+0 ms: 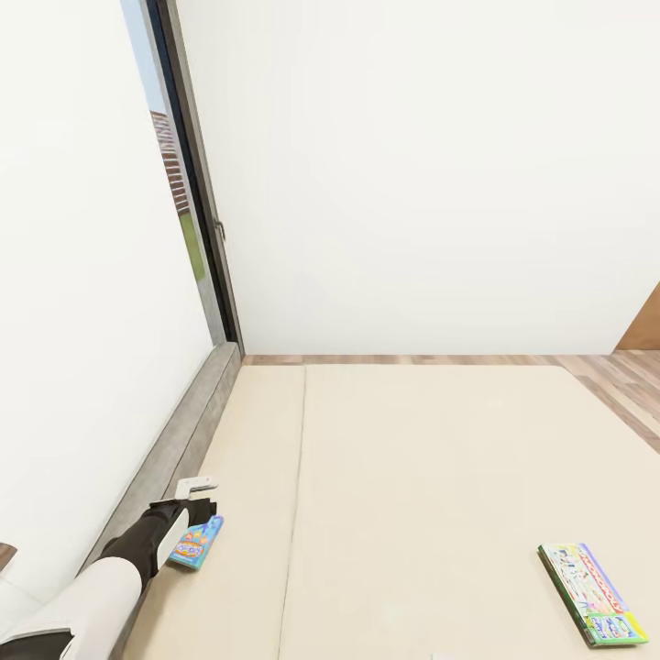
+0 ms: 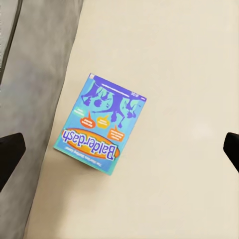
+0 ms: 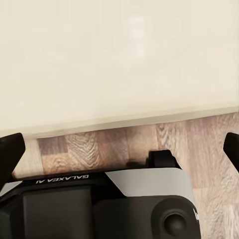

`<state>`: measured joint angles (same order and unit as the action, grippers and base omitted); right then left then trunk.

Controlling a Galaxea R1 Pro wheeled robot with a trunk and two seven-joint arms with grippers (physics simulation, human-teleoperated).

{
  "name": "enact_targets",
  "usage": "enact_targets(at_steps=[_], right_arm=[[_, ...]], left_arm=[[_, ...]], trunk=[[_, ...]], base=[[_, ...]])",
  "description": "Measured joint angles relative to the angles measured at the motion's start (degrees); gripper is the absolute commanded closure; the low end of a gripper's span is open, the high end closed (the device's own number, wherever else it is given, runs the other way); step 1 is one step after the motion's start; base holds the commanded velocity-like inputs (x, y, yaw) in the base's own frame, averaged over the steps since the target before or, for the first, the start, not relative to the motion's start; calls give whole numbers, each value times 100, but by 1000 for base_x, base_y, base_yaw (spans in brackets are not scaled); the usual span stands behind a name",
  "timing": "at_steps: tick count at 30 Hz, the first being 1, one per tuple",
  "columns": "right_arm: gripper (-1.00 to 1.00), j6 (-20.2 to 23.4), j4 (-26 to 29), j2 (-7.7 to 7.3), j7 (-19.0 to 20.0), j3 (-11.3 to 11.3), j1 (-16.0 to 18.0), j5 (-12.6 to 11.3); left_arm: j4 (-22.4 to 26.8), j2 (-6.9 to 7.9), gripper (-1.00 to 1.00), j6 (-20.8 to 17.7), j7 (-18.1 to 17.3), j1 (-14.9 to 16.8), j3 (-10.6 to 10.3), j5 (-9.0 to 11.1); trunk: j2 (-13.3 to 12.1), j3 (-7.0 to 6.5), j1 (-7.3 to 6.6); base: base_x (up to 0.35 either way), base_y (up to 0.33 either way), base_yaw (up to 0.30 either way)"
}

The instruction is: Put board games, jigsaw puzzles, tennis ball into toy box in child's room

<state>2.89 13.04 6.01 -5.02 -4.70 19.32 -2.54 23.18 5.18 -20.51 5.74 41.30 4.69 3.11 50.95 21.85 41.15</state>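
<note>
We see our left gripper, fingers spread wide, hovering over the small blue cartoon-printed board game on the beige bed; right gripper also apart

Beige bed edge above wooden floor

The beige bed bears a blue board game and a white one

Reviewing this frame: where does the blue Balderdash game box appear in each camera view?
Head view: blue game box at lower left, on the bed, just ahead of the left gripper.
Left wrist view: box centred between the open fingers.
Right wrist view: not in it.
Shared landmark: the beige mattress.
</note>
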Motion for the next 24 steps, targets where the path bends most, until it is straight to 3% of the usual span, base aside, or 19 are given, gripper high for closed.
enact_targets(at_steps=[10, 17, 24], right_arm=[[-100, 10, 56, -26, 166, 0, -43, 1], [-100, 67, 255, -81, 906, -2, -59, -19], [-100, 91, 333, -94, 1234, -9, -52, -49]], left_arm=[[0, 2, -100, 0, 2, 0, -3, -2], [0, 0, -100, 2, 3, 0, -3, -1], [0, -4, -100, 8, 3, 0, -2, -2]], trunk=[[0, 0, 0], [0, 0, 0], [0, 0, 0]], base=[[0, 0, 0], [0, 0, 0], [0, 0, 0]])
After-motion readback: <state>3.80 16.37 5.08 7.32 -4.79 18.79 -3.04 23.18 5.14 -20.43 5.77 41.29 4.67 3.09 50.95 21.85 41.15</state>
